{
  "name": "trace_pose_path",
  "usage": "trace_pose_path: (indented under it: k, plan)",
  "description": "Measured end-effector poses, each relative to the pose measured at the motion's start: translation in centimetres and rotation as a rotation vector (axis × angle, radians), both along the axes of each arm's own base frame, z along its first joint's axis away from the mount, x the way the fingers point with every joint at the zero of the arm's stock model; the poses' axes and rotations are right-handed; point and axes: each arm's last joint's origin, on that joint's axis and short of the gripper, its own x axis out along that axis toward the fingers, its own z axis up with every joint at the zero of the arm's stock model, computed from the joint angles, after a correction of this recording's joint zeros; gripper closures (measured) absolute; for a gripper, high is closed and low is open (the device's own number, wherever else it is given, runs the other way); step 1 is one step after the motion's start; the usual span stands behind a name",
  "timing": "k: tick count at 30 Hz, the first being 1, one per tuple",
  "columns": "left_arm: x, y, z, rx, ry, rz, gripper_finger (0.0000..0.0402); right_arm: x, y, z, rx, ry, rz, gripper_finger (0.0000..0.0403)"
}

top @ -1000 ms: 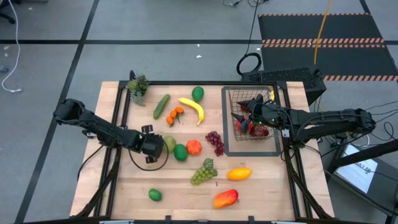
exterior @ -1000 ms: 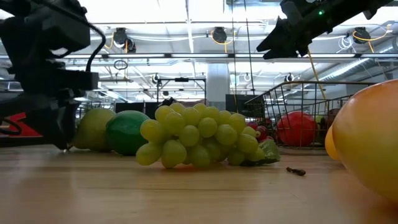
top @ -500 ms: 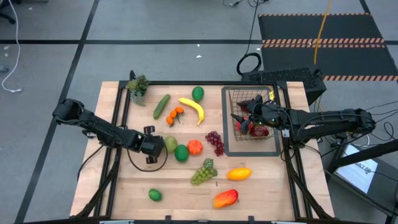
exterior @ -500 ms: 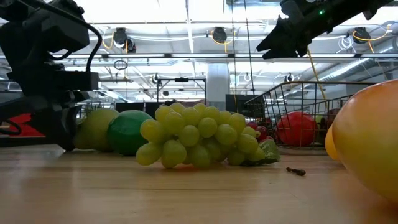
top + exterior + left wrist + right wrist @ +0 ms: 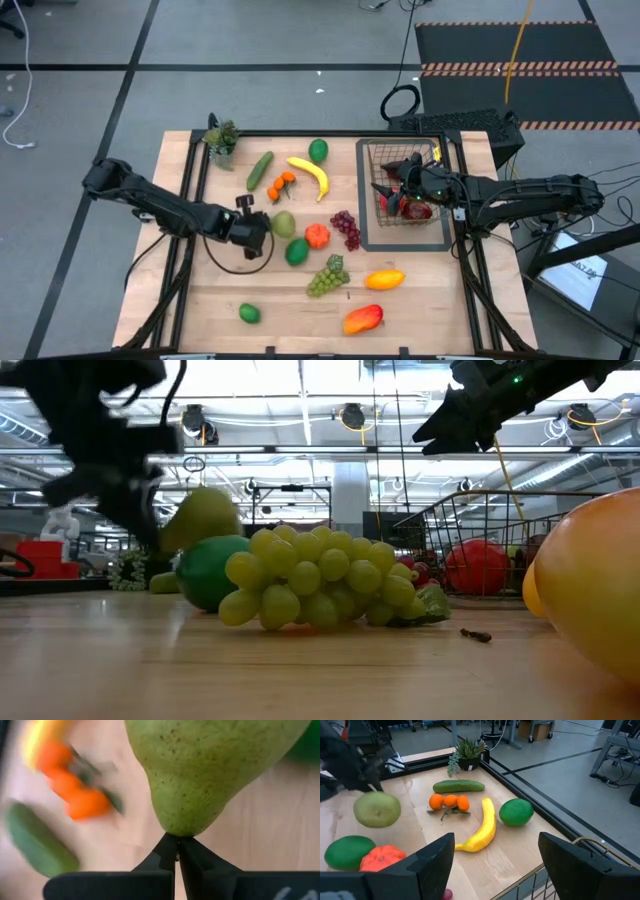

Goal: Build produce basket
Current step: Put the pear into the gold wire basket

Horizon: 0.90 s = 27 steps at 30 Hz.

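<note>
Left gripper (image 5: 176, 851) is now closing its fingers together on the narrow stem end of the green pear (image 5: 210, 767) and lifting it: a second ago the pear was resting on the surface beside the green lime (image 5: 297, 251), and in the low view it is now hanging clear above the lime (image 5: 212, 572), tilted, behind the green grape bunch (image 5: 320, 578). Judgement: pick is succeeding, carry to the wire-mesh basket (image 5: 405, 190) is coming next; grip on the tip alone looks thin, so the pear may be swinging or slipping. Right gripper (image 5: 397, 178) is hovering over the basket, fingers apart and holding nothing, unchanged over the last second; a red apple (image 5: 417, 209) is already lying inside. Wooden surface (image 5: 290, 310) is carrying the remaining produce: mango, purple grapes, banana (image 5: 311, 175), cucumber, oranges, potted plant (image 5: 221, 141). Beyond, the room is showing grey floor and ceiling lights.
</note>
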Motion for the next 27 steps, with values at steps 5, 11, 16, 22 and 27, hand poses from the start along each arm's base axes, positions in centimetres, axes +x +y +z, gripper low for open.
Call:
trace_pose_path:
  k: [5,11,16,22,27]
  plan:
    - [1.4,0.1,4.0,0.09,-0.067,-0.049,0.0397,0.0,0.0,0.0,-0.001,0.0,0.0,0.0122]
    - [2.8,0.8,8.1,0.191,-0.102,-0.096,0.0398,0.0,0.0,0.0,-0.003,0.0,0.001,0.0122]
    - [3.7,1.8,11.4,0.273,-0.151,-0.119,0.0399,0.0,0.0,0.0,-0.003,0.001,0.001,0.0122]
    - [5.4,3.0,14.7,0.354,-0.169,-0.154,0.04,-0.2,0.0,0.2,-0.003,-0.01,0.003,0.0122]
    - [6.9,3.9,16.9,0.454,-0.153,-0.17,0.04,-0.6,0.2,0.5,0.018,-0.025,0.052,0.0122]
